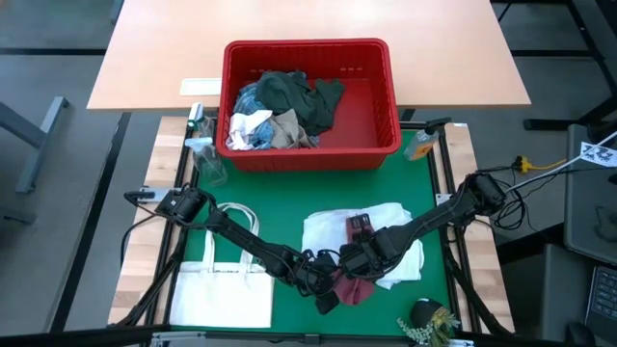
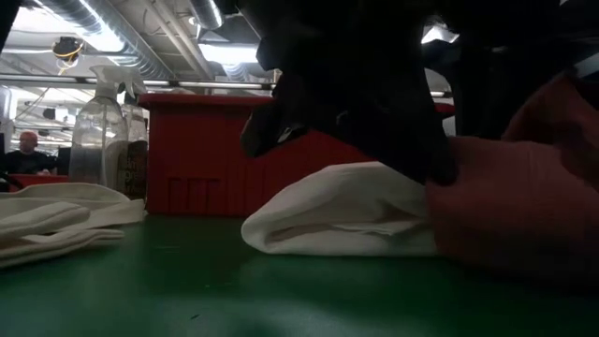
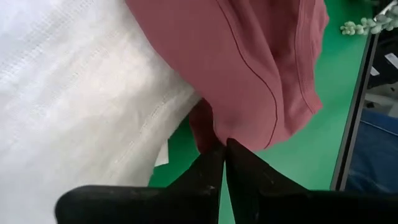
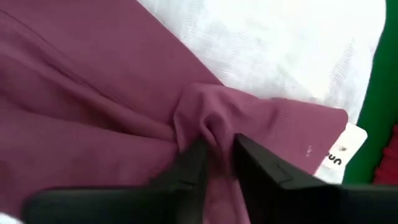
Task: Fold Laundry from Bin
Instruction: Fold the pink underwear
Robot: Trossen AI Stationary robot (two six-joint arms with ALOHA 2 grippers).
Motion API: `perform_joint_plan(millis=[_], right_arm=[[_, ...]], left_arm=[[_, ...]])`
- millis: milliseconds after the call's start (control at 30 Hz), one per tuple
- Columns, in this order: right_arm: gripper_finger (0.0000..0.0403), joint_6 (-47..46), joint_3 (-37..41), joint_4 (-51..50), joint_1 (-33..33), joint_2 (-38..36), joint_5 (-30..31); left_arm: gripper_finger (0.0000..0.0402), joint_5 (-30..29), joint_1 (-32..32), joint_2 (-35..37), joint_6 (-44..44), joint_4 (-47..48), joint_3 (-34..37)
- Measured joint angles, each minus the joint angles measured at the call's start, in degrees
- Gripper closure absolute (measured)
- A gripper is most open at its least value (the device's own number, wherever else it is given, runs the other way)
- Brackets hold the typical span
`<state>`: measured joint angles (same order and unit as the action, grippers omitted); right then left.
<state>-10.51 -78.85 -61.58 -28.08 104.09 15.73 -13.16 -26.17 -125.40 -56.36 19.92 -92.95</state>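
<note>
A maroon garment (image 1: 355, 289) lies partly on a folded white garment (image 1: 333, 231) on the green mat, near the table's near edge. It also shows in the low view (image 2: 524, 215), beside the white garment (image 2: 346, 211). My left gripper (image 1: 330, 281) and my right gripper (image 1: 353, 260) are both shut on the maroon cloth, close together. The red bin (image 1: 310, 104) stands at the mat's far edge with dark green, white, tan and striped pieces (image 1: 280, 111) inside. My left gripper pinches a lower edge of the maroon garment (image 3: 219, 135) between its two fingertips (image 3: 211, 163), where the cloth hangs over the white garment's side. How many layers it has, I cannot tell. The cloth above it is slack. My right gripper pinches a raised fold of the maroon garment (image 4: 214, 127) between its two fingers (image 4: 193, 163), coming from above. The cloth bunches into a pucker at the fingertips. The rest of the garment lies on the white garment (image 4: 273, 50).
A flat white tote bag (image 1: 224, 280) with handles lies on the mat's left side. Spray bottles (image 1: 201, 145) stand left of the bin, an orange-filled bottle (image 1: 421, 145) to its right. A small plant sprig (image 1: 432, 318) lies at the near right corner.
</note>
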Motion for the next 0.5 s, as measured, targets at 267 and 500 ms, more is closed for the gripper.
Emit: perform_joint_plan(millis=[267, 500], right_arm=[[0.0381, -7.5, 0.0, -4.0, -0.1, -4.9, -0.3], [0.0397, -15.0, 0.0, -4.9, -2.5, -14.1, -1.3]], left_arm=[[0.04, 0.7, -0.4, 0.2, 0.1, -0.2, 0.0], [0.0401, 2.4, -0.8, 5.3, 1.7, 0.9, -0.1]])
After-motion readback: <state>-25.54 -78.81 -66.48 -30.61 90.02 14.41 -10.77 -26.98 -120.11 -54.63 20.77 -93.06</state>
